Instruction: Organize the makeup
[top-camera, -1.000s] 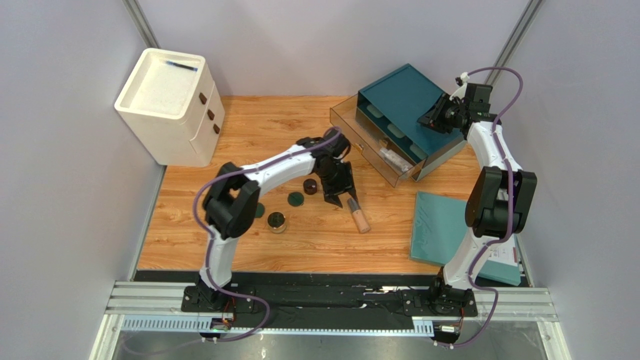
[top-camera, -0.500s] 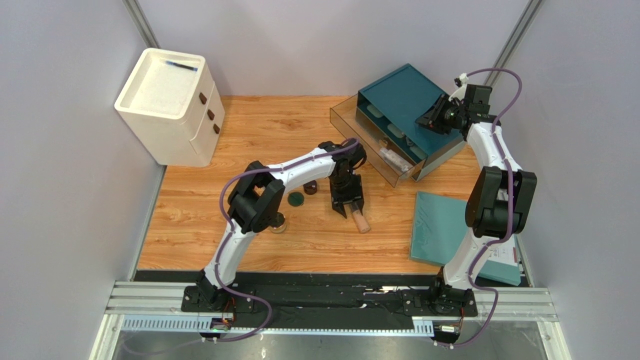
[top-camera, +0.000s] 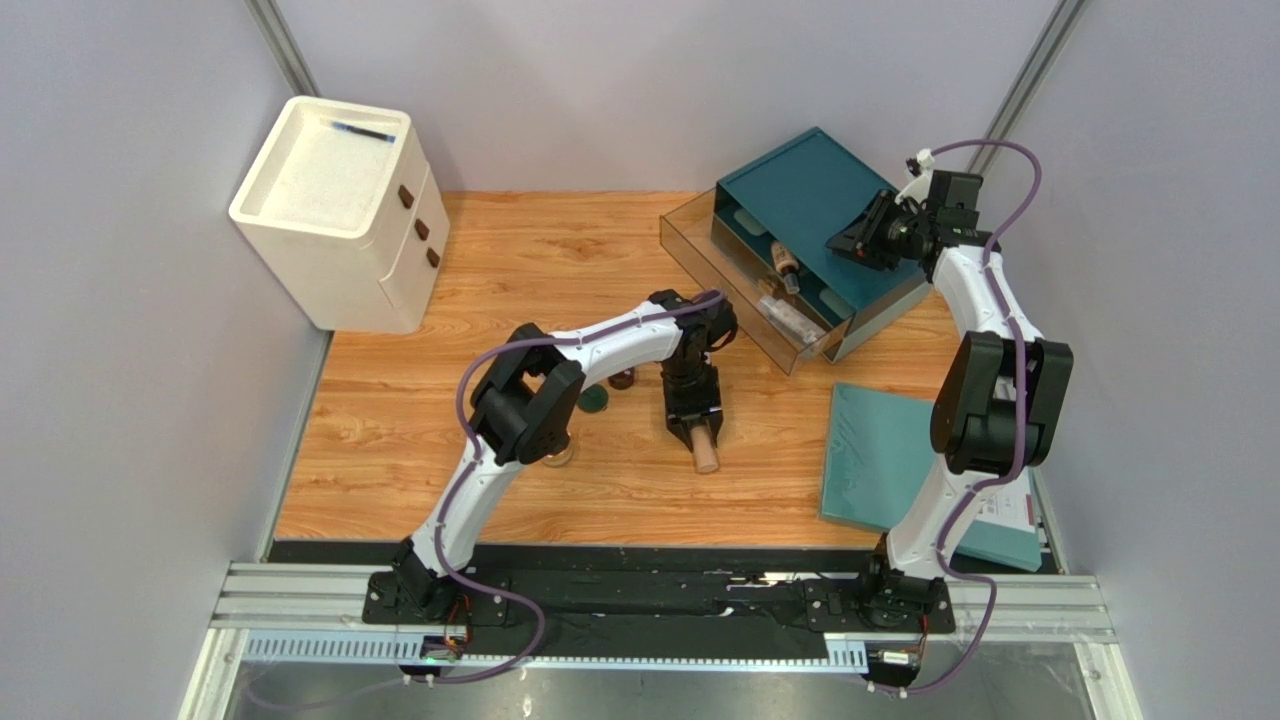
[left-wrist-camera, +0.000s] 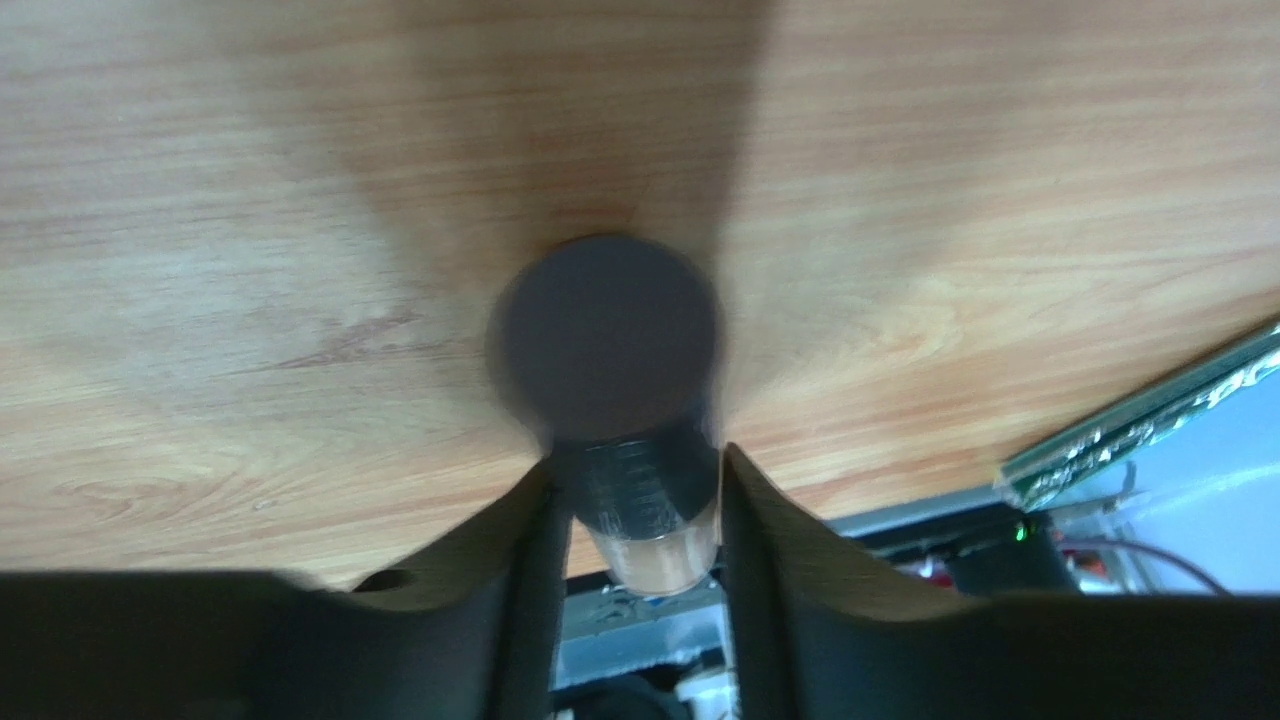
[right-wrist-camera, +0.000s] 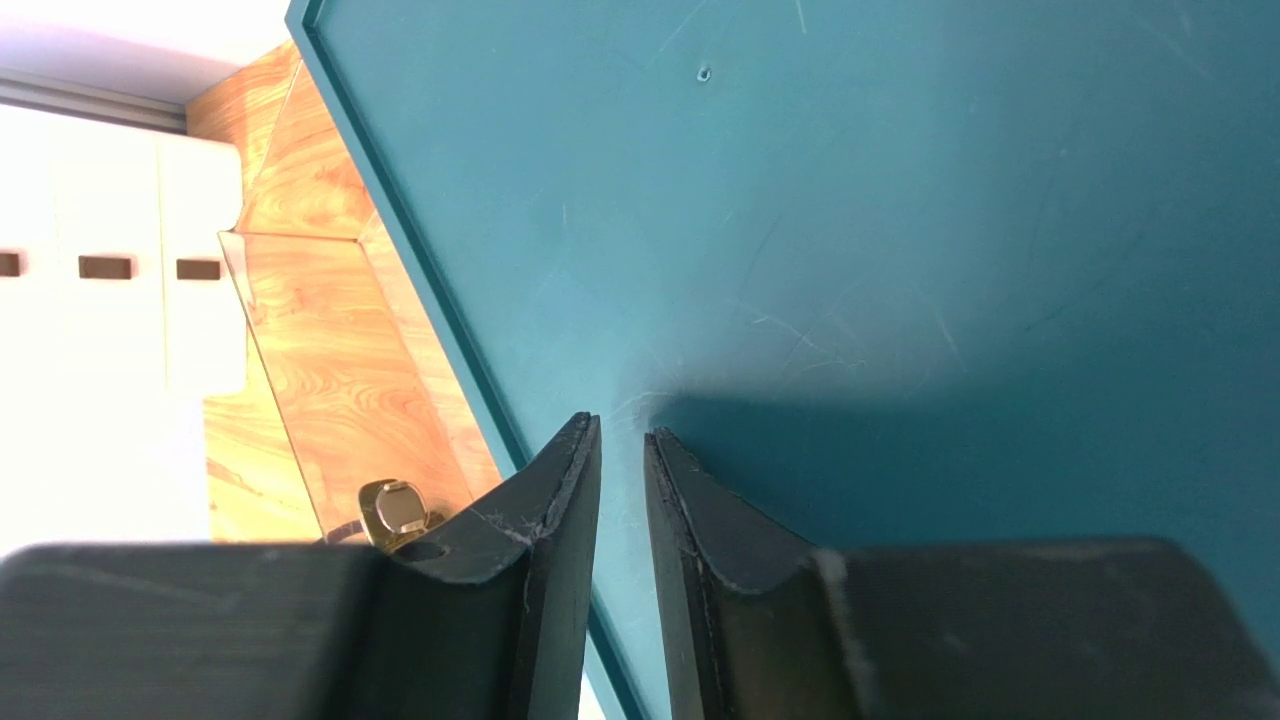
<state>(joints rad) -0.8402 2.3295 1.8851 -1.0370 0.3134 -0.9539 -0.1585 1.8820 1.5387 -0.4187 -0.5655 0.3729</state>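
Observation:
My left gripper (top-camera: 693, 417) is shut on the peach tube (top-camera: 703, 449) at mid-table. In the left wrist view the tube's dark cap (left-wrist-camera: 609, 330) points at the camera, and both fingers (left-wrist-camera: 537, 518) press its sides. A dark green disc (top-camera: 595, 399) and a dark round jar (top-camera: 621, 375) lie just left of it. Another jar (top-camera: 558, 449) is partly hidden under the arm. A clear bottle (top-camera: 783, 315) lies in the pulled-out smoky drawer (top-camera: 706, 267). My right gripper (top-camera: 867, 240) is partly open and empty over the teal drawer box (top-camera: 804, 180), which fills the right wrist view (right-wrist-camera: 902, 195).
A white drawer cabinet (top-camera: 338, 210) stands at the back left. A flat teal panel (top-camera: 887, 458) lies at the right, near the right arm's base. A small brownish item (top-camera: 784, 272) sits in the teal box's front opening. Grey walls close the table on three sides.
My left gripper moved down over the peach tube and closed on it. The tube turned from lying diagonally and shifted slightly left. The right arm barely moved.

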